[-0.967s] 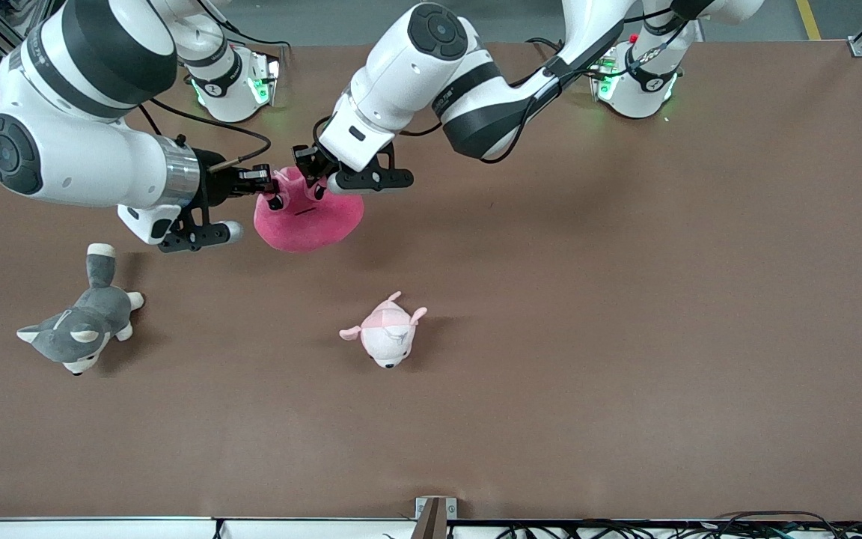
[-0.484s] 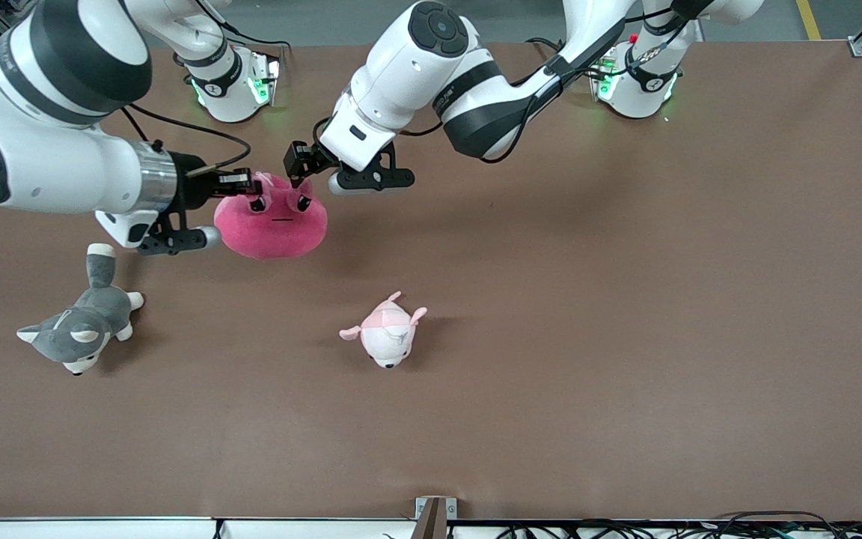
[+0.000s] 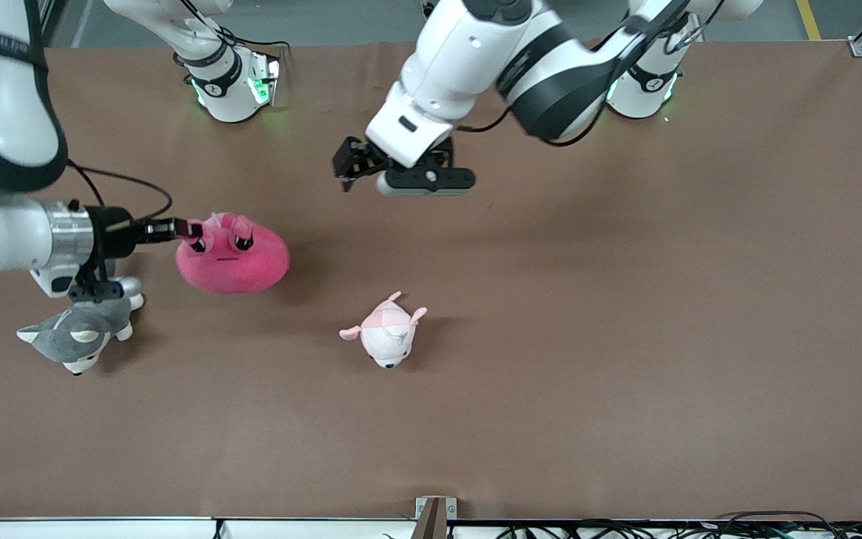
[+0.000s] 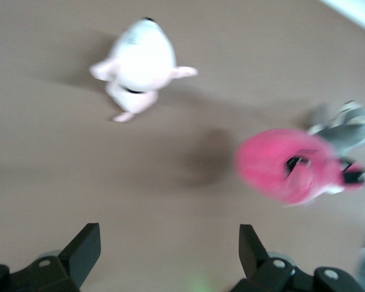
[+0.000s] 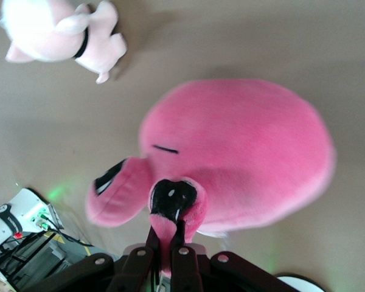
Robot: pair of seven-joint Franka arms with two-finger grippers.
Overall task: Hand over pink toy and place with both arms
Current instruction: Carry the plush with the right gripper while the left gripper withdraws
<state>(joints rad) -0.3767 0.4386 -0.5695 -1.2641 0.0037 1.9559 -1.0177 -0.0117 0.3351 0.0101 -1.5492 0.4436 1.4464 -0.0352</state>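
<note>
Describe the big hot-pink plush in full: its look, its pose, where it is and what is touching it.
The pink toy is a round, blob-shaped plush of fuzzy hot-pink fabric, with two glossy black eyes, a thin black line for a mouth and small ears on top. The right gripper is shut on the fabric by its ears, as the right wrist view shows. It hangs toward the right arm's end of the table, its face turned to the front camera. Nothing else touches it.

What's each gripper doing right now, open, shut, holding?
Left gripper: open, empty, over bare table.
Right gripper: shut on the pink toy, pinching its top edge.
</note>
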